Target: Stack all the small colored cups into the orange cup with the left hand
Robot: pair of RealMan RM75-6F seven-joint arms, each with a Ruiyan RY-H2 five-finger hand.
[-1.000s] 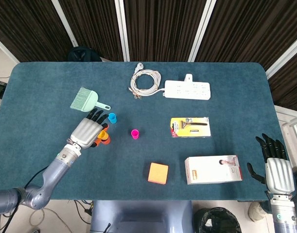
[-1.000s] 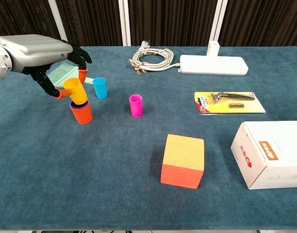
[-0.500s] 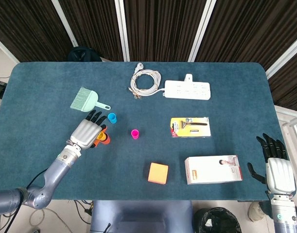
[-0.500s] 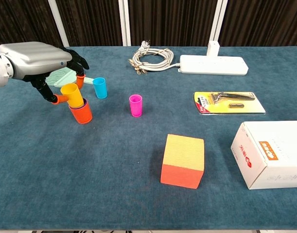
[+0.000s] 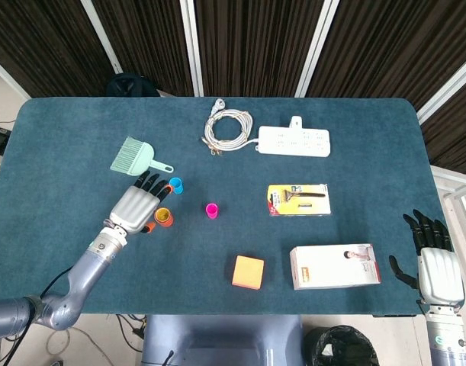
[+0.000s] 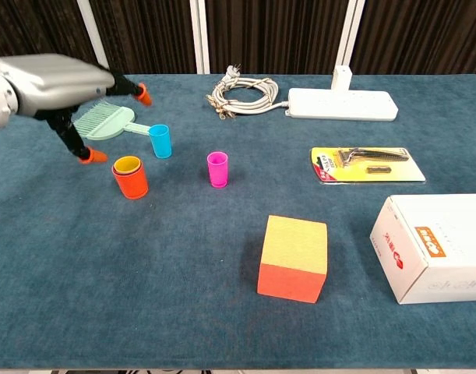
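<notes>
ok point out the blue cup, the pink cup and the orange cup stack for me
blue cup [image 6: 160,141], chest view, on the middle of its side wall
pink cup [image 6: 217,170], chest view, on the middle of its side wall
orange cup [image 6: 132,183], chest view, on its outer wall below the yellow rim nested inside

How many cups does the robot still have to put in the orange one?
Done: a yellow cup sits nested in the orange cup. In hand: nothing; the left hand is open above the stack. Left: two, the blue cup and the pink cup, both standing alone on the table.
</notes>
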